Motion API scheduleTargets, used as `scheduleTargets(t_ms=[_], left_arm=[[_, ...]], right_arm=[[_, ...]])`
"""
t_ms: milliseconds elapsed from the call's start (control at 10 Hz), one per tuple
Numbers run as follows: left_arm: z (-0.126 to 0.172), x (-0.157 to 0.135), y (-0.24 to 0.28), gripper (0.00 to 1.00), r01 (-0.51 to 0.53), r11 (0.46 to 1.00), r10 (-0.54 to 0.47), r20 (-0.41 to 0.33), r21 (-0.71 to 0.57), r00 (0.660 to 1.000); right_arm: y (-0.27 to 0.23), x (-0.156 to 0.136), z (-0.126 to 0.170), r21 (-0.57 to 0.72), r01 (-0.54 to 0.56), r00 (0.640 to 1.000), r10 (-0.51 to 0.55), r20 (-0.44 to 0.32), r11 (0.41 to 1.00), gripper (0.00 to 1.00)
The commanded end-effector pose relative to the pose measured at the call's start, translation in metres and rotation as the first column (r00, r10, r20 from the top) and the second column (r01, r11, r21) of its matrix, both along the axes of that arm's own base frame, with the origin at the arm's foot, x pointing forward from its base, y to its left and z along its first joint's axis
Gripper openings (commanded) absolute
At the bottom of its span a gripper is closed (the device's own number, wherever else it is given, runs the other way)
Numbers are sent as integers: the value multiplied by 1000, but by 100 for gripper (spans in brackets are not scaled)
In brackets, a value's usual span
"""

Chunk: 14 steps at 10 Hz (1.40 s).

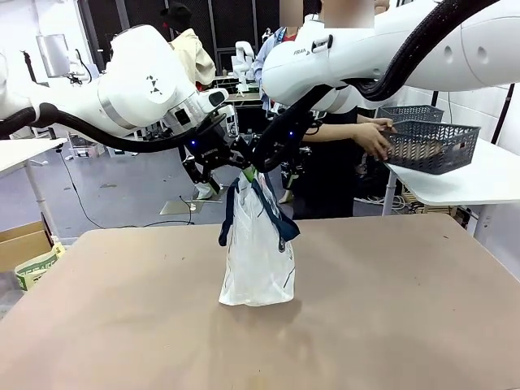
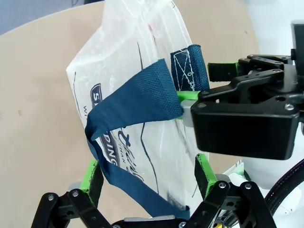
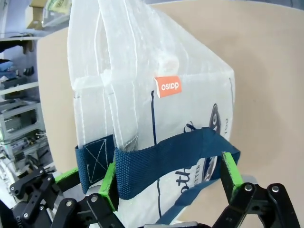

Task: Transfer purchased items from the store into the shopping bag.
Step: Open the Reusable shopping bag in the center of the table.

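The left arm extends in from the side, wrist bent so the left gripper points down at the mouth of the shopping bag. The bag stands upright near the middle of the brown table. The right arm arches over from the right, and its right gripper meets the bag's top just beside the left one. Farther right, a person's hand holds the dark grey basket at the edge of a white side table; I cannot tell whether it rests there.

The left wrist view adds what the front hides. That gripper's green pads stand spread wide, unclamped, either side of the bag's top. A navy strap loops between them, and one pad of the other gripper touches it. The right wrist view shows its jaws equally wide, the strap running across between them, and an orange tag on the bag's seam.
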<state>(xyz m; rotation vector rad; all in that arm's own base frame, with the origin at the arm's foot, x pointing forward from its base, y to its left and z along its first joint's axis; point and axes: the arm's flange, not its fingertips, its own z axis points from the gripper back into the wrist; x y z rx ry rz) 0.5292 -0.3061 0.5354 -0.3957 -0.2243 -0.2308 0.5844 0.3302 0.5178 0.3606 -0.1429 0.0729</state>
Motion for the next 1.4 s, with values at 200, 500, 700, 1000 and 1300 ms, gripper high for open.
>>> scheduleTargets(t_ms=[200, 500, 700, 1000, 1300], left_arm=[[1, 0, 1, 100, -3, 1000, 3, 3, -2, 1000], [3, -2, 7, 54, -28, 1000, 28, 16, 0, 999], [3, -3, 12, 15, -32, 999, 32, 15, -8, 999], [0, -2, 16, 0, -28, 1000, 28, 10, -11, 1000], [-4, -2, 20, 0, -23, 999, 23, -2, -26, 1000]], right_arm=[[0, 0, 0, 0, 0, 1000, 0, 0, 1000, 100], [4, 0, -3, 41, 11, 999, -10, -31, 999, 63], [6, 1, -3, 52, 12, 999, -10, -48, 999, 26], [6, 0, -2, 53, 9, 998, -6, -61, 999, 0], [5, -3, -4, 38, 8, 998, -6, -60, 999, 0]])
